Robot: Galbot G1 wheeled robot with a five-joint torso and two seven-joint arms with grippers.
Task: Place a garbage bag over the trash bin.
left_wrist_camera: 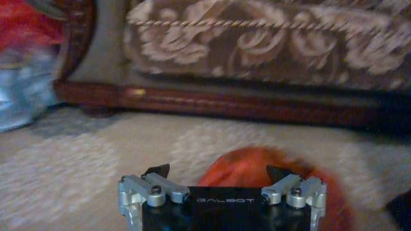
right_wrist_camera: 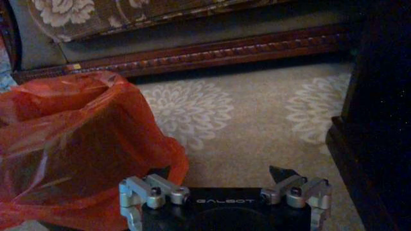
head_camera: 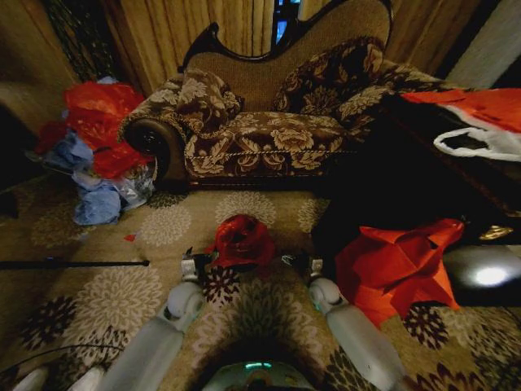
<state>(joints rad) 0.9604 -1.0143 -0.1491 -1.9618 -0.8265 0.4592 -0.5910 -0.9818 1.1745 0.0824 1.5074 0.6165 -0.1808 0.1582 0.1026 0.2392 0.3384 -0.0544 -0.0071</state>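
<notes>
Your garbage bag (head_camera: 242,240) sits on the carpet (head_camera: 122,301) in front of the sofa (head_camera: 269,138), right between your two arms, already draped over something upright. From these views you can't see the trash bin itself, so judge it as wrapped inside the red plastic. The bag stands vertical, its long axis up and down, mouth folded over at the top and the skirt hanging to the floor.

Your left gripper (left_wrist_camera: 218,173) hovers just beside the bag, fingers spread apart and holding nothing. Your right gripper (right_wrist_camera: 226,174) flanks the other side, fingers likewise released. Both sit close, probably so you can tug the rim down evenly from either side.
</notes>
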